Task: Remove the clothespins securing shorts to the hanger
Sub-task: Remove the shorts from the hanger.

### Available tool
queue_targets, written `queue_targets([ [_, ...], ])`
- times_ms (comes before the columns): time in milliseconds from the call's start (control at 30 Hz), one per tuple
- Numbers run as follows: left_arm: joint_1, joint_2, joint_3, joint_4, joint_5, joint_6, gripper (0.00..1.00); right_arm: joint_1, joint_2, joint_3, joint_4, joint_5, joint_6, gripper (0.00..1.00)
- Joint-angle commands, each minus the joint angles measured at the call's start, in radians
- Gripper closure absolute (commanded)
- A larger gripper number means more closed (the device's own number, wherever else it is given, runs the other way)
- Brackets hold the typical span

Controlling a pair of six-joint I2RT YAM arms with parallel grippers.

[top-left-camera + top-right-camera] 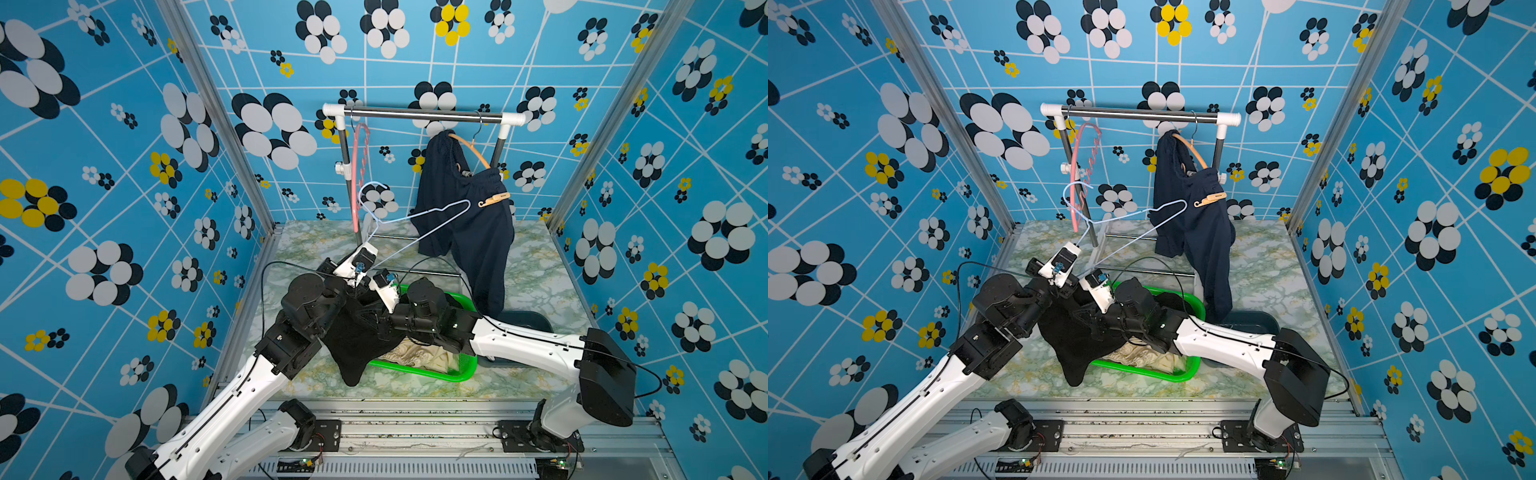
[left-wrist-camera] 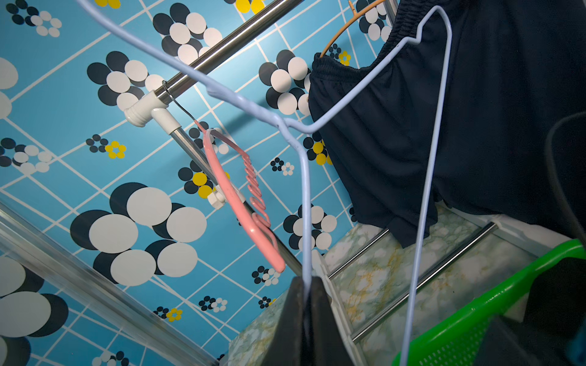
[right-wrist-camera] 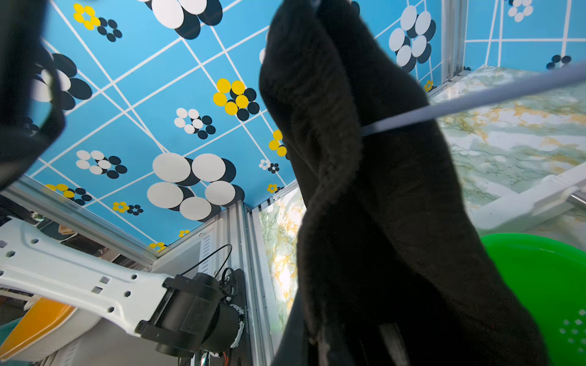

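Tan clothespin (image 1: 494, 199) on navy shorts (image 1: 469, 237) — its tiny dark marking unreadable.

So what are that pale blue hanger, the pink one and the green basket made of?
Pale blue hanger: thin bent wire, seemingly with a smooth coating; its neck is twisted. Pink hanger: thicker, matte, probably moulded plastic or coated metal, with wavy loops. Green basket: glossy plastic, its wall perforated.

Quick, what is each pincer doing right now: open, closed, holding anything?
Left pincer: closed on the pale blue wire hanger.
Right pincer: closed, apparently pinching the black shorts.
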Motion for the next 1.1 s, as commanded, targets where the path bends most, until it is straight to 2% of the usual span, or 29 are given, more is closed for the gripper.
queue_targets([
  [0, -0.005, 0.044, 0.060, 0.080, 0.026, -0.135, 1.00, 0.021, 0.011, 0.040, -0.058, -0.015, -0.028, 1.00],
  [167, -0.010, 0.116, 0.110, 0.130, -0.021, -0.191, 1.00, 0.024, -0.047, 0.010, -0.138, 0.069, -0.071, 1.00],
  [433, -0.010, 0.202, 0.149, 0.314, -0.067, -0.315, 1.00, 0.024, -0.062, 0.030, -0.245, 0.078, -0.111, 1.00],
  [600, -0.010, 0.254, 0.213, 0.349, -0.097, -0.369, 1.00, 0.023, -0.100, 0.029, -0.271, 0.126, -0.128, 1.00],
  [700, -0.010, 0.276, 0.235, 0.400, -0.101, -0.409, 1.00, 0.023, -0.162, 0.029, -0.332, 0.217, -0.158, 1.00],
  [900, -0.010, 0.314, 0.339, 0.354, -0.038, -0.407, 1.00, 0.010, -0.317, 0.051, -0.514, 0.524, -0.236, 1.00],
  [1067, -0.010, 0.294, 0.357, 0.323, -0.041, -0.363, 1.00, -0.045, -0.433, 0.036, -0.574, 0.623, -0.250, 1.00],
])
